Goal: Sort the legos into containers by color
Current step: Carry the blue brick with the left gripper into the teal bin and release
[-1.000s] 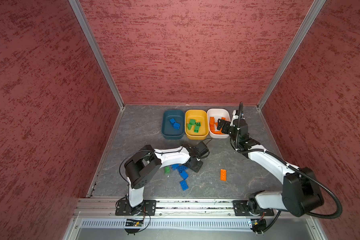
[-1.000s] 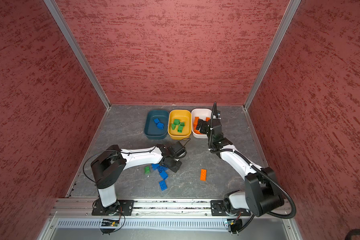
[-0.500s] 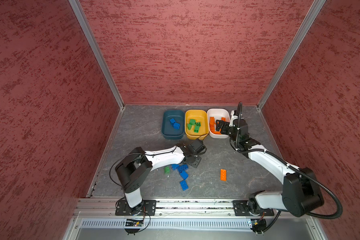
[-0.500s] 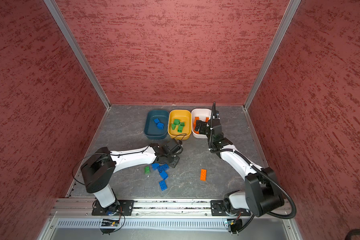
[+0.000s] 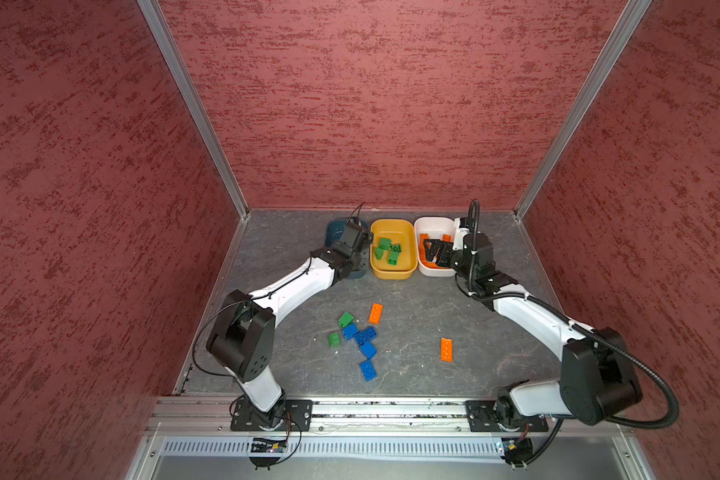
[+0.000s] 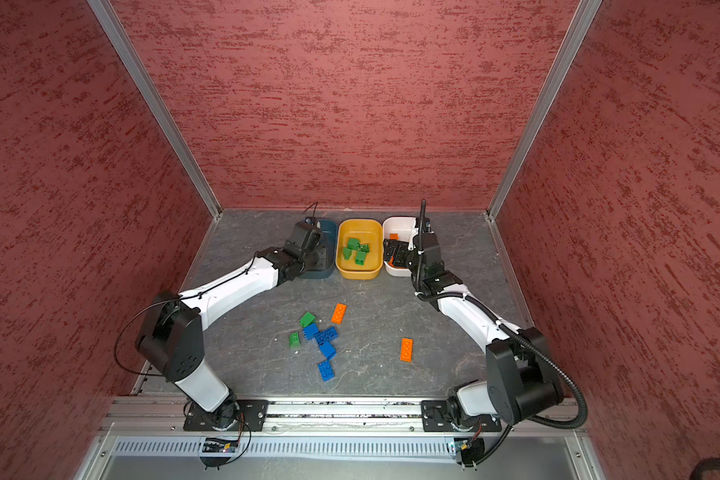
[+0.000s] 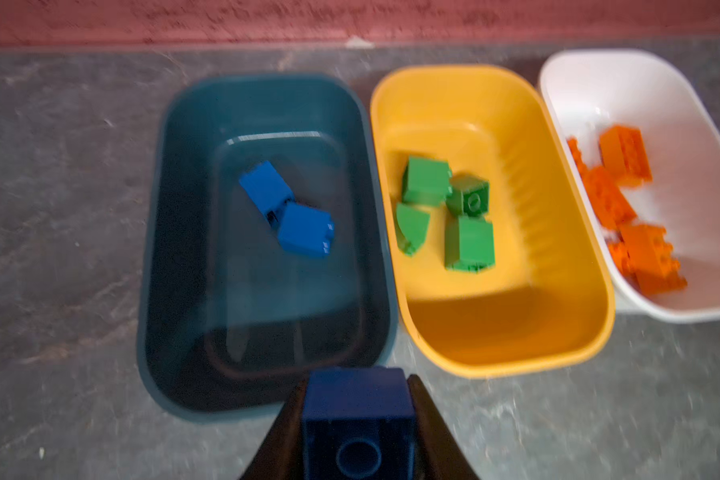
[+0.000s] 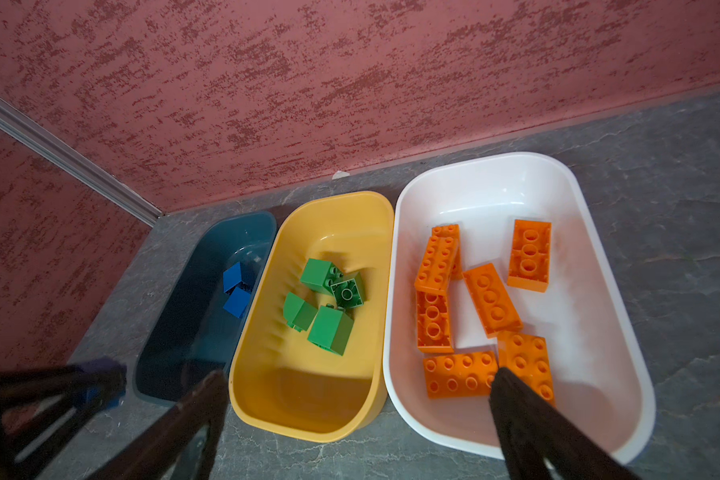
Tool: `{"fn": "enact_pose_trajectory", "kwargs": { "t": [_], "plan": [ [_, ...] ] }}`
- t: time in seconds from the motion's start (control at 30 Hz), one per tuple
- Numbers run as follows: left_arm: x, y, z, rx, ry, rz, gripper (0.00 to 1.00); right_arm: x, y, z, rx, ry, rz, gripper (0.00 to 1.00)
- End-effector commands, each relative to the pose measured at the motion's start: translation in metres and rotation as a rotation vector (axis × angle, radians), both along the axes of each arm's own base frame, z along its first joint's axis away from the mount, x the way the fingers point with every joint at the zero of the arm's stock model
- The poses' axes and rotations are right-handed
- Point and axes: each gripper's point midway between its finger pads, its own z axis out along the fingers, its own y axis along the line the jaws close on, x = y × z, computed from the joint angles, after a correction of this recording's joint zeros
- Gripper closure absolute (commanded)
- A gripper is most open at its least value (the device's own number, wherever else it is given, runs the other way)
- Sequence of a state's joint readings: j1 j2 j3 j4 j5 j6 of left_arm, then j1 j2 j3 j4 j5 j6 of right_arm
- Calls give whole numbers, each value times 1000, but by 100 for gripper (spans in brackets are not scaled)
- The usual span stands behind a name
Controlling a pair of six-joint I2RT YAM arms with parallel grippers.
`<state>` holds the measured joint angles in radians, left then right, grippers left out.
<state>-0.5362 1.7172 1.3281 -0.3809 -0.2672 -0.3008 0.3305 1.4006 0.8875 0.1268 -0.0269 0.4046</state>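
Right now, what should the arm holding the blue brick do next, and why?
Probably carry it a little farther forward, then open. The left gripper is shut on a blue brick by the near rim of the teal tub, which holds two blue bricks.

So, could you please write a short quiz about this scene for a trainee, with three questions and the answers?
1. True or false: the left tool is shut on a blue brick.
2. Which tub holds the green bricks? A) teal B) yellow C) white
3. How many orange bricks lie loose on the table?
Key: 1 true. 2 B, the yellow tub. 3 two.
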Motion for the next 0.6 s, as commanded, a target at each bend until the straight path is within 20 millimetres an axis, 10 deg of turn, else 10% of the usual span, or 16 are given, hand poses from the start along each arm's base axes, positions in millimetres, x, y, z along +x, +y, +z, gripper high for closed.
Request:
{"fn": "enact_pose_trajectory", "kwargs": {
  "t": [0.0, 0.3, 0.57],
  "plan": [
    [36, 12, 3, -32, -51, 102, 73, 0, 5, 18, 19, -33, 14, 1],
    [96, 30, -34, -42, 56, 212, 64, -8, -5, 14, -7, -16, -14, 1],
    [97, 16, -24, -44, 78, 175, 20, -10, -6, 13, -17, -14, -18, 1]
  ]
}}
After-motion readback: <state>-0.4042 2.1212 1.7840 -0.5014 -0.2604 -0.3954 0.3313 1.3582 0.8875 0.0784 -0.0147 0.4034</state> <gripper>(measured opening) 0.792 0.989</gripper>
